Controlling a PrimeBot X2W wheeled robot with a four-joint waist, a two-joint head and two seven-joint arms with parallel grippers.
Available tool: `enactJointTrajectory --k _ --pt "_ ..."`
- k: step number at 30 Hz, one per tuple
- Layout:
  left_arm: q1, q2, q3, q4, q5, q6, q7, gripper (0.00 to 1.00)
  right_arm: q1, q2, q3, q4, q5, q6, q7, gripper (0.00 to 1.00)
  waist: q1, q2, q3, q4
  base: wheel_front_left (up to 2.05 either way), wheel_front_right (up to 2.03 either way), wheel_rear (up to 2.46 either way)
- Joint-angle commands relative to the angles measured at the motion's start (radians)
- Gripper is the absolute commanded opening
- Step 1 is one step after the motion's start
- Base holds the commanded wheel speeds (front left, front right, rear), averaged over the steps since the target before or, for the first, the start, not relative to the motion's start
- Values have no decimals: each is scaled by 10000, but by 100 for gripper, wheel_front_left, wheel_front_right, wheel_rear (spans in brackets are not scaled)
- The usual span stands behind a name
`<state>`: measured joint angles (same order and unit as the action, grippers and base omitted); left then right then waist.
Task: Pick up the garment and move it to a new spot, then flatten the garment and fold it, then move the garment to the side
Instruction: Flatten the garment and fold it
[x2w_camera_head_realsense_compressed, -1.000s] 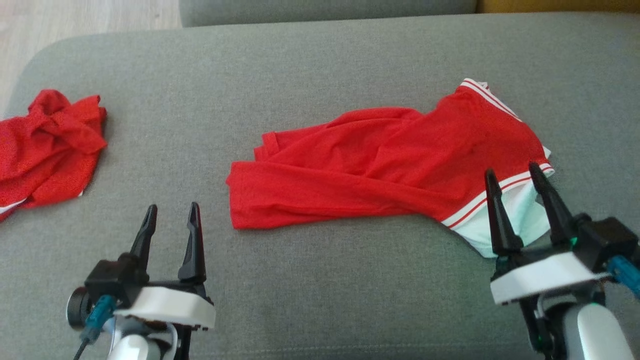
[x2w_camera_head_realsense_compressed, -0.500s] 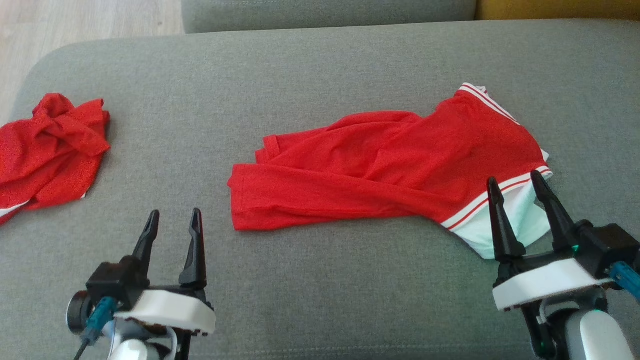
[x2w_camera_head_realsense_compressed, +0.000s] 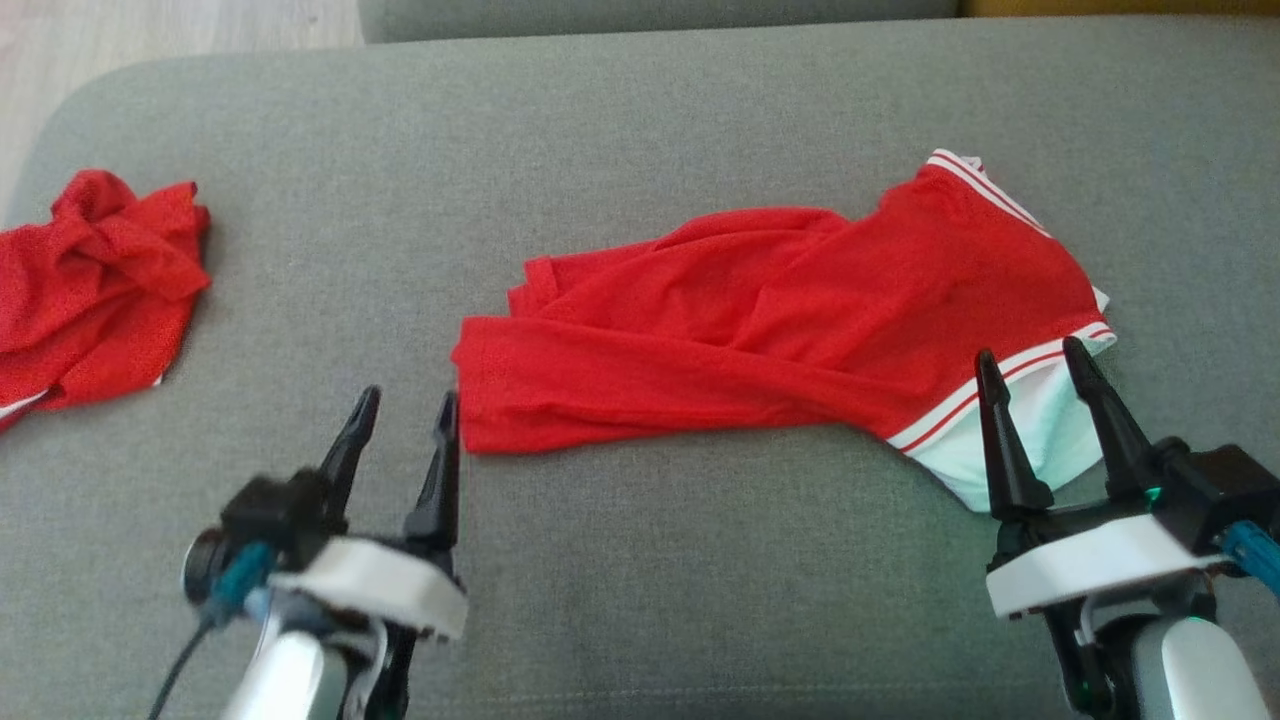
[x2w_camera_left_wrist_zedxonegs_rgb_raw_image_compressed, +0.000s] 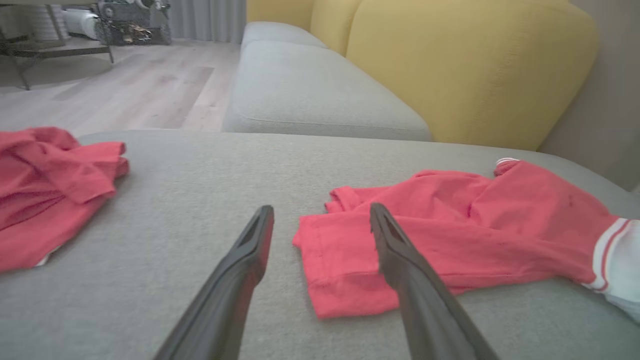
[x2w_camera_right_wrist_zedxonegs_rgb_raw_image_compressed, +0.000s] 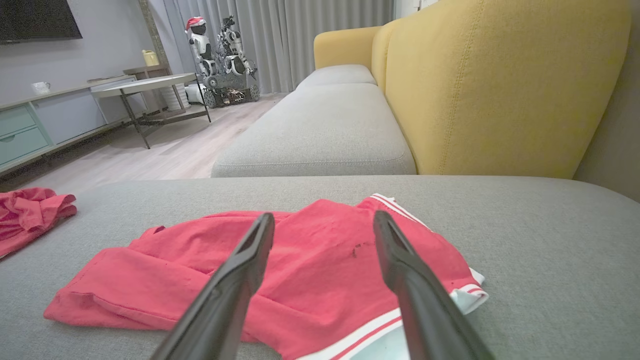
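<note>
Hovering with jaws spread, the left gripper beside the garment's red hem corner and the right gripper at its white-banded end are likely needing level, simultaneous pinches, since the garment is lying rumpled on the grey cushion.

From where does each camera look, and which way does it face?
Head view: from the head, forward and down onto the grey cushion and garment; left gripper and right gripper rise from below, open.
Left wrist view: from the left wrist, along its fingers to the garment's red end, yellow backrest beyond.
Right wrist view: from the right wrist, along its fingers over the garment's white-striped end.
Shared: both wrist views show the garment and, at their left, the crumpled red cloth.
</note>
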<state>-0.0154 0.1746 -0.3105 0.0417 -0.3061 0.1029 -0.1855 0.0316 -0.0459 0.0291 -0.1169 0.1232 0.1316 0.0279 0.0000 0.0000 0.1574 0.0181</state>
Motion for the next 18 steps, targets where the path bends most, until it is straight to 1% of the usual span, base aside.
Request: enactJointTrajectory --k 1,2,4,9,13,18 --pt "-715 42 269 -203 -116 -96 56 100 -343 -50 233 -395 49 -9 -23 100 0 0 105 -9 0 0 0" --pt "-1121 -78 152 174 -330 -335 292 100 -395 -48 236 -381 53 -9 -27 100 0 0 223 -19 0 0 0" --pt "-1497 -160 35 748 -550 -574 653 100 -437 -47 261 -356 32 -9 -44 100 0 0 319 -54 0 0 0" --pt "-2202 -376 -85 2317 -1140 -1024 1448 100 -534 -45 320 -287 121 -9 -49 100 0 0 551 -197 0 0 0" --pt "-2508 -470 -35 3210 -1472 -1200 1666 100 -570 -45 288 -249 169 -9 -63 100 0 0 650 -280 0 0 0" --pt "-2647 -486 86 3788 -1647 -1252 1468 100 -574 -44 263 -209 172 -9 -30 100 0 0 688 -376 0 0 0"
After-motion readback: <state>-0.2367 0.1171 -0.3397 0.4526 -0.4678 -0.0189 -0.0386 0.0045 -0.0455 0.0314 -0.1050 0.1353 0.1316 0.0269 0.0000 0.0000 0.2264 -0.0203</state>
